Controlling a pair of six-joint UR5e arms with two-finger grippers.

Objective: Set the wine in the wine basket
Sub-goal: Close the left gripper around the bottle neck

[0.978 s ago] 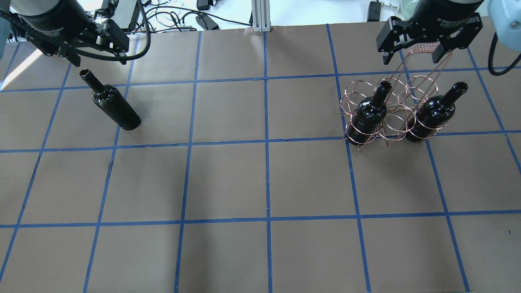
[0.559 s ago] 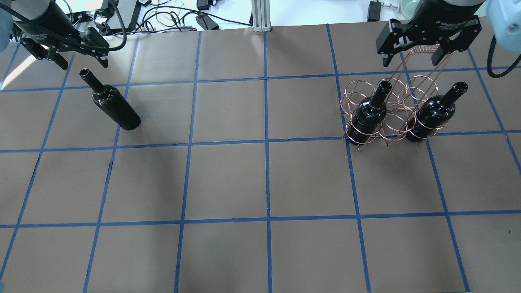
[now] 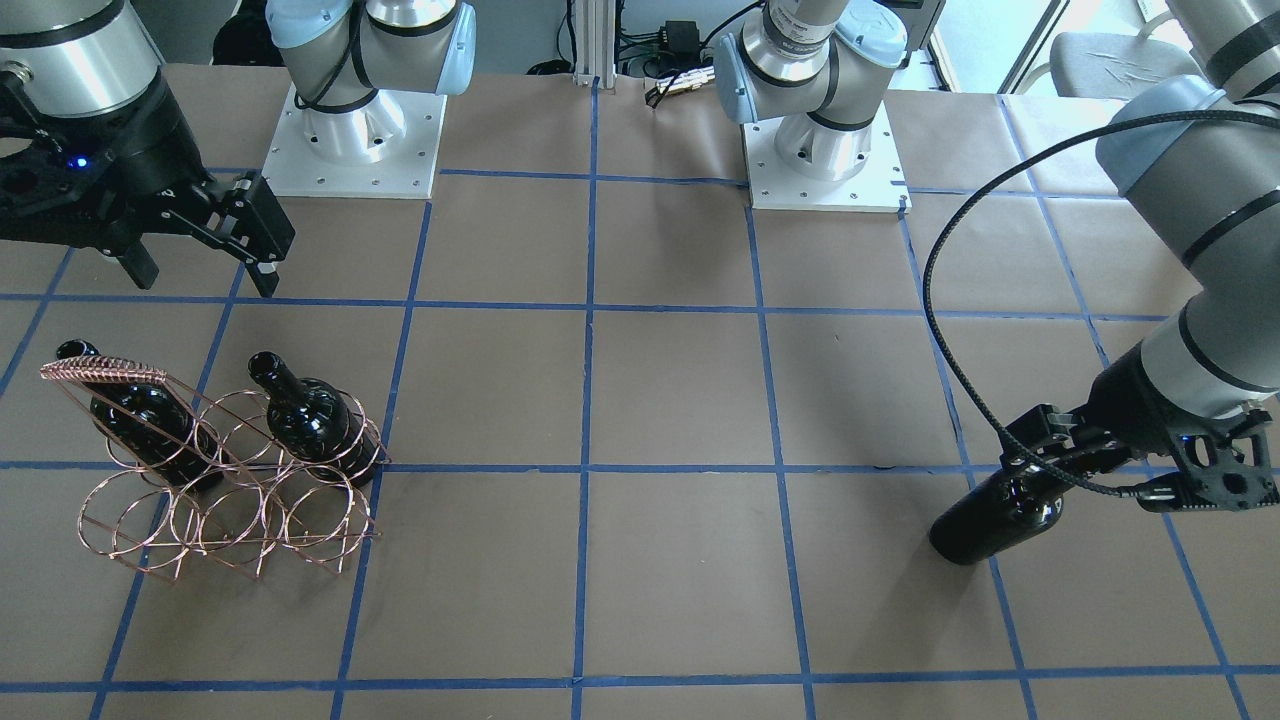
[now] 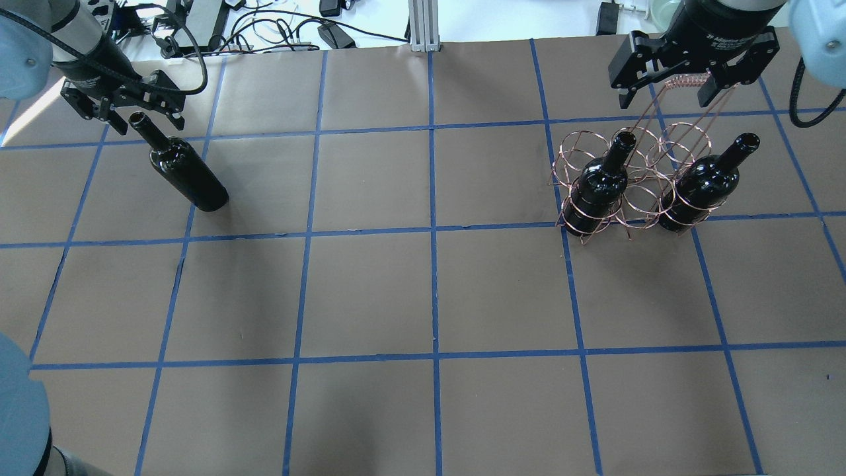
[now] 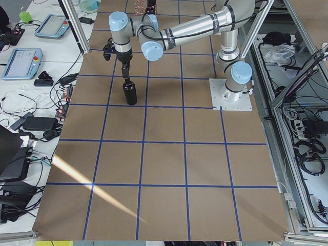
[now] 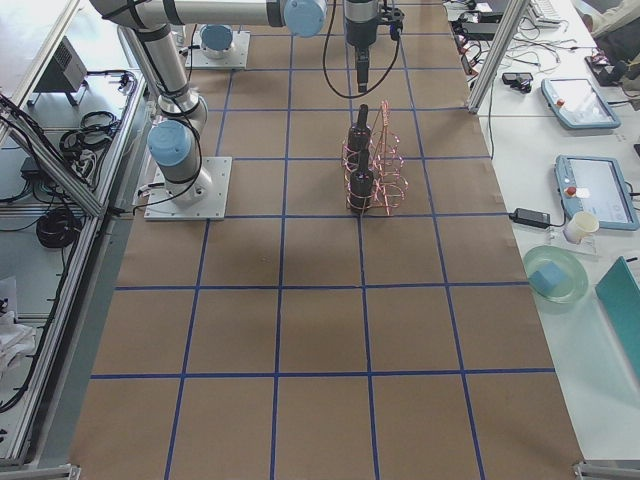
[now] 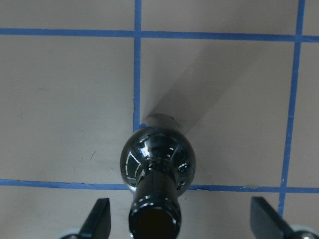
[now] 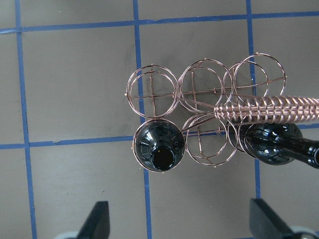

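Left wrist-mounted view shows the glossy black glass wine bottle point(image 7: 157, 159) standing upright, its neck inside the wide-open, empty left claw point(image 7: 180, 221).

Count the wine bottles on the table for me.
3. Two bottles stand in the wine basket, at opposite ends of one row. The third bottle stands alone, its neck inside the open left gripper. None seems hidden.

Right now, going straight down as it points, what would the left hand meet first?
The lone wine bottle: its neck stands between the left hand's open fingers, so its mouth would probably meet the palm first.
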